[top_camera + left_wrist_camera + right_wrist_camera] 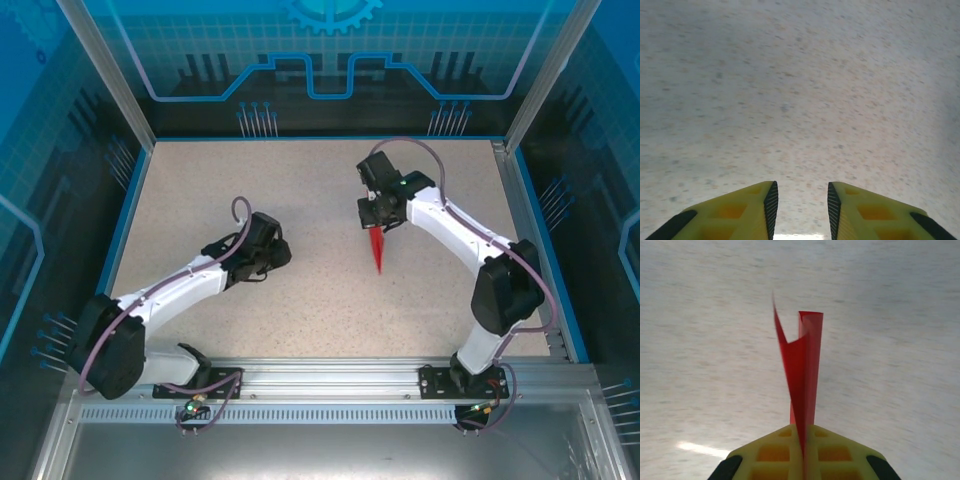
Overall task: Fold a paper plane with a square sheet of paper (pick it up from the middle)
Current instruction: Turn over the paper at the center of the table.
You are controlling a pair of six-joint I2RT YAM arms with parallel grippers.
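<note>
Right gripper (803, 442), three o'clock, clamps narrow bright red folded paper plane (807, 355); left gripper (801, 202), nine o'clock, part-open, empty.

paper plane (802, 375): bright red | table (300, 200): beige, speckled | jaws: yellow, black-edged

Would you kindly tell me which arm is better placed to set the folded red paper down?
Right, probably: the right end effector is shut on the paper plane, while the left end effector hangs open and empty over bare table.
</note>
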